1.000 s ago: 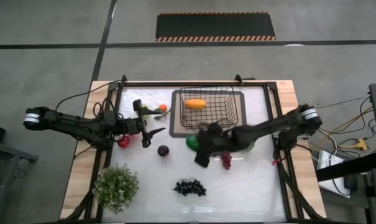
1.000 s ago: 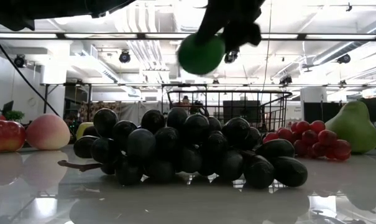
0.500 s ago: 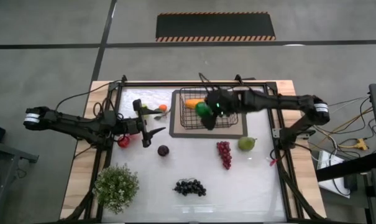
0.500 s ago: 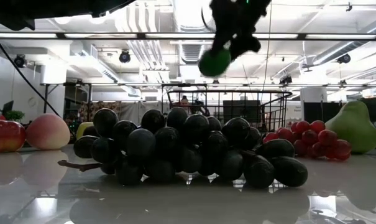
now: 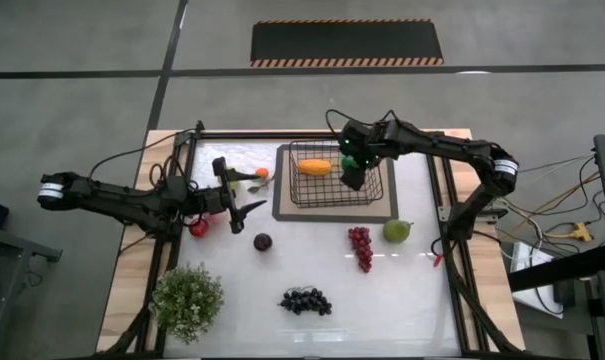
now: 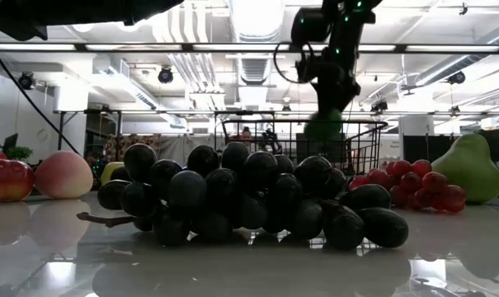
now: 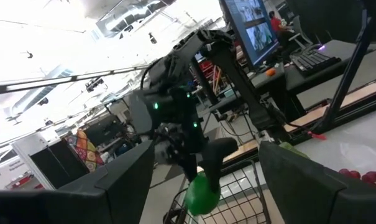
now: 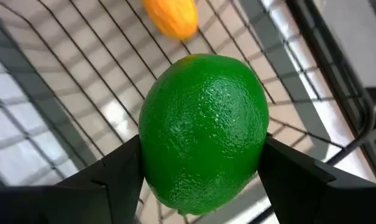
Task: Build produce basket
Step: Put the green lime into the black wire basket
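Right end effector point(image 5: 352, 172): above the basket's right half in the upper middle of the high view, its fingers point(image 8: 113, 171) pinching a round green fruit point(image 8: 203, 130) from both sides.
Green fruit: held in the air over the basket's inside; in the low view it hangs level with the basket's top rim, right of centre.
Basket point(image 5: 372, 195): black wire mesh, on a dark mat point(image 5: 282, 210) at the upper middle of the table point(image 5: 402, 300).
Orange mango point(image 5: 315, 167): lying inside the basket, toward its upper left corner.
Left end effector point(image 5: 234, 195): left of the basket, at the table's left edge, fingers spread with nothing between them.
Red apple point(image 5: 199, 228): just below the left arm, at the table's left side.
Purple plum point(image 5: 263, 241): below and right of the left end effector, apart from it.
Red grapes point(image 5: 361, 246): below the basket's right part.
Green pear point(image 5: 397, 231): right of the red grapes, near the table's right edge.
Dark grapes point(image 5: 305, 300): lower middle of the table; they fill the foreground of the low view.
Peach point(image 6: 63, 175): far left in the low view, beside the red apple.
Potted plant point(image 5: 187, 300): lower left corner of the table.
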Robot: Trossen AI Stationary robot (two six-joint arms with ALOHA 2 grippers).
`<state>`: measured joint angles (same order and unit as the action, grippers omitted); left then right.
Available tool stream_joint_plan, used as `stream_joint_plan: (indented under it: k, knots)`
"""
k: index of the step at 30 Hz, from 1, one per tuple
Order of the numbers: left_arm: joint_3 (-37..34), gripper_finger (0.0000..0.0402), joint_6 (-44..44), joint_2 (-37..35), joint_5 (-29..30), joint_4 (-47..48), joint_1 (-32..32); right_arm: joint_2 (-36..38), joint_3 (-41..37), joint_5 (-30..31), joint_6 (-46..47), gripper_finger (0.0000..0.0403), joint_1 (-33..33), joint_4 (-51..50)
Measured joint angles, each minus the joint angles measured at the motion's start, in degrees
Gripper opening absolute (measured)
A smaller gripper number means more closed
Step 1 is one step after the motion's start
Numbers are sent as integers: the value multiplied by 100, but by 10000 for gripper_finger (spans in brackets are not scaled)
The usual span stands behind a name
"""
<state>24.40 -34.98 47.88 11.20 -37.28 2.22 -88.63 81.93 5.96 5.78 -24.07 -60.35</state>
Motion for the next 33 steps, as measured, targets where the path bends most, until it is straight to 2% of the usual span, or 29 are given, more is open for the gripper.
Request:
stream_joint_plan:
  k: [15,33]
  knots:
    - [-9,272,-2,9,15,21,0,-757,6,-2,-683,263,-62,-87]
    - [-15,272,-2,9,129,22,-2,-1337,7,-50,-846,263,-58,4]
